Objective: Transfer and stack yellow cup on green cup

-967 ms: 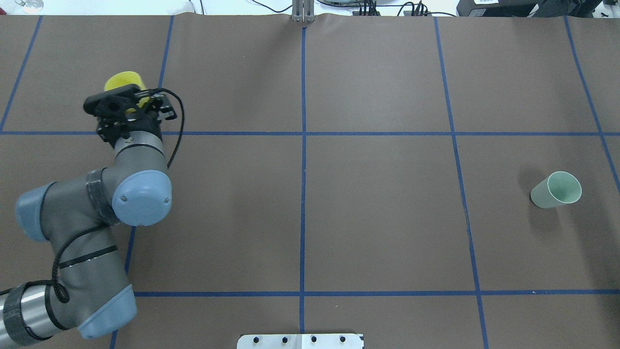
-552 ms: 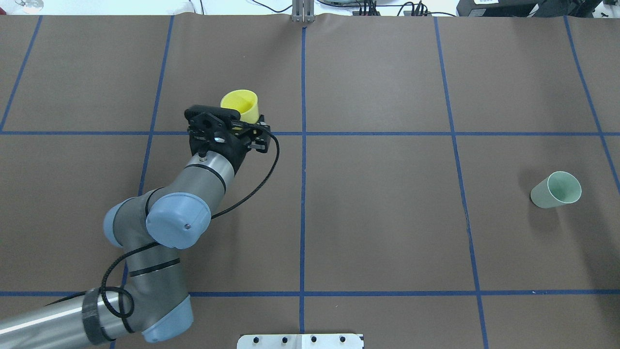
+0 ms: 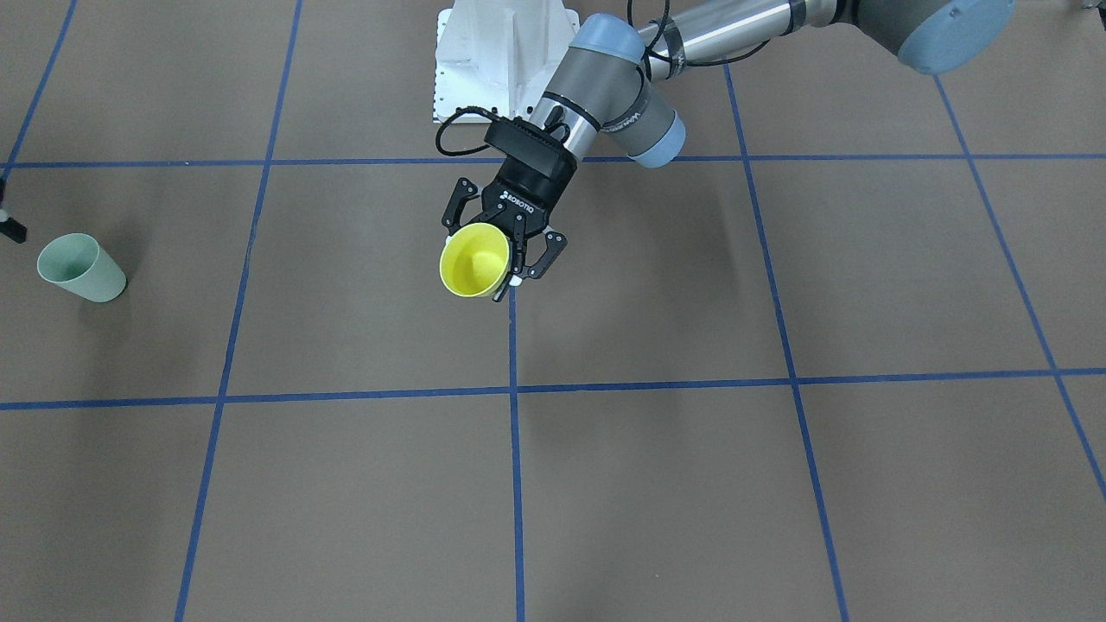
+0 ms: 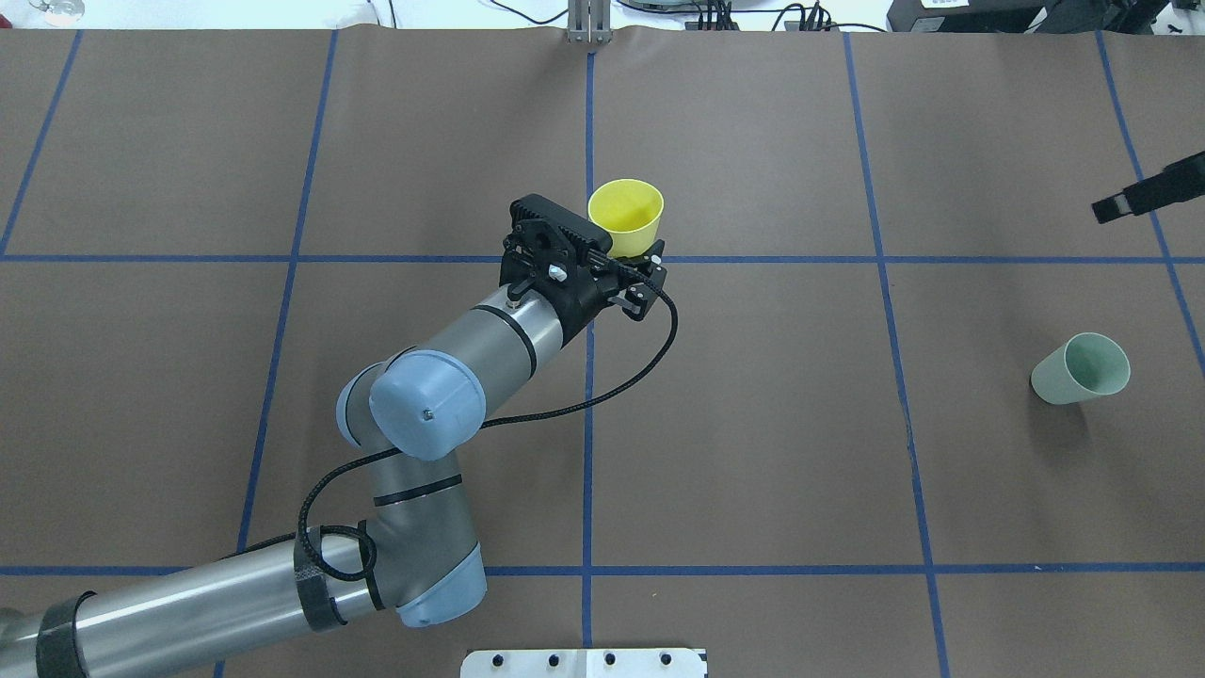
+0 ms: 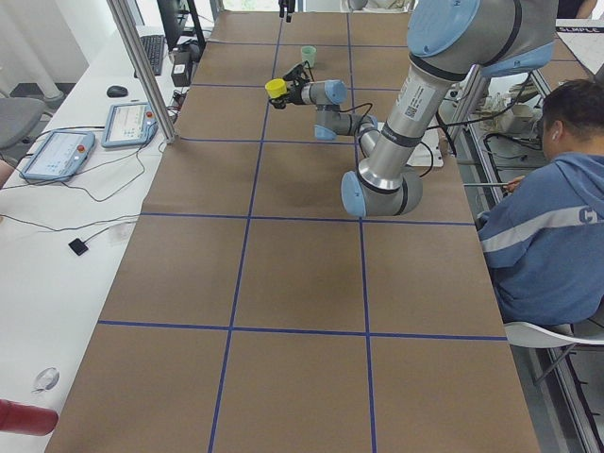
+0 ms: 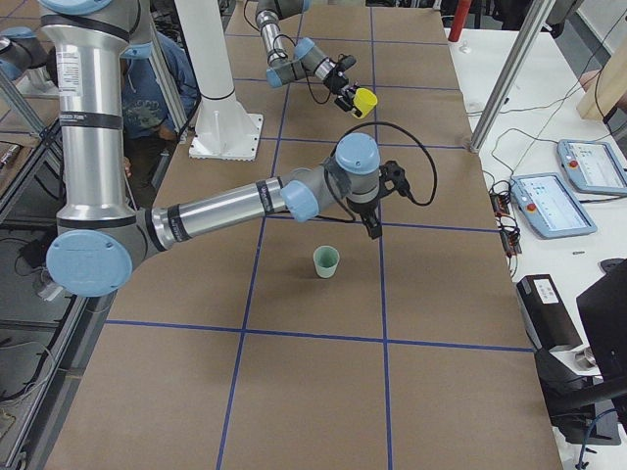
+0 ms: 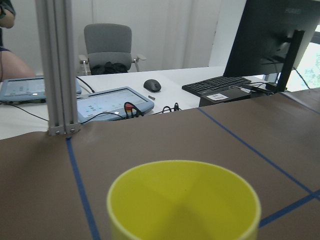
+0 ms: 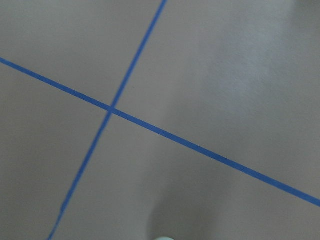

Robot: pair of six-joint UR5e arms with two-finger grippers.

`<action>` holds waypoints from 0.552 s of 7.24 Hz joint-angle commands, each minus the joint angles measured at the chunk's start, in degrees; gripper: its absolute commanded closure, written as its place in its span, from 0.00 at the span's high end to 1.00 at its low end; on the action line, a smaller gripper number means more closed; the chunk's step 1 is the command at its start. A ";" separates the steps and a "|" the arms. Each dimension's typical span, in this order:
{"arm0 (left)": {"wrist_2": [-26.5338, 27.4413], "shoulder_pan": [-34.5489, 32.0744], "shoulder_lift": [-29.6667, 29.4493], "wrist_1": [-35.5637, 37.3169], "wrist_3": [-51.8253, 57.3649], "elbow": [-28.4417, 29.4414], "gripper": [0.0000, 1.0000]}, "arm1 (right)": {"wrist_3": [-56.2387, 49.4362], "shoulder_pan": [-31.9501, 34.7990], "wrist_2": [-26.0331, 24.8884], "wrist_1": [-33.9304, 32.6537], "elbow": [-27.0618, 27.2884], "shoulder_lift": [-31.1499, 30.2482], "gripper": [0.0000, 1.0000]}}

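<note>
My left gripper is shut on the yellow cup and holds it upright above the table, near the centre blue line. The cup also shows in the front view and fills the bottom of the left wrist view. The green cup stands upright on the table at the right, also in the front view and the exterior right view. My right gripper just enters at the right edge, beyond the green cup. It is open.
The brown table cover carries a grid of blue tape lines. The white robot base plate sits at the robot's edge. An aluminium post stands at the far edge. A seated person is beside the table.
My left arm has swung right, carrying the yellow cup from the far left to the centre line. The right gripper has come into the overhead view at the right edge.
</note>
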 commanded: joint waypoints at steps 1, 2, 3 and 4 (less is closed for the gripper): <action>-2.73 -0.99 -0.90 -6.29 12.20 3.90 0.45 | 16.64 -13.72 -3.86 -0.58 0.42 12.31 1.00; -2.90 -1.08 -0.82 -6.47 15.28 3.91 0.45 | 21.56 -16.92 -3.97 -0.67 -0.88 16.97 1.00; -4.56 -0.82 -0.82 -6.47 15.40 3.83 0.52 | 22.74 -18.87 -4.32 -0.67 -1.25 19.89 1.00; -4.57 -0.64 -0.65 -6.47 15.49 4.00 0.53 | 22.84 -20.98 -5.28 -1.71 -2.47 22.88 1.00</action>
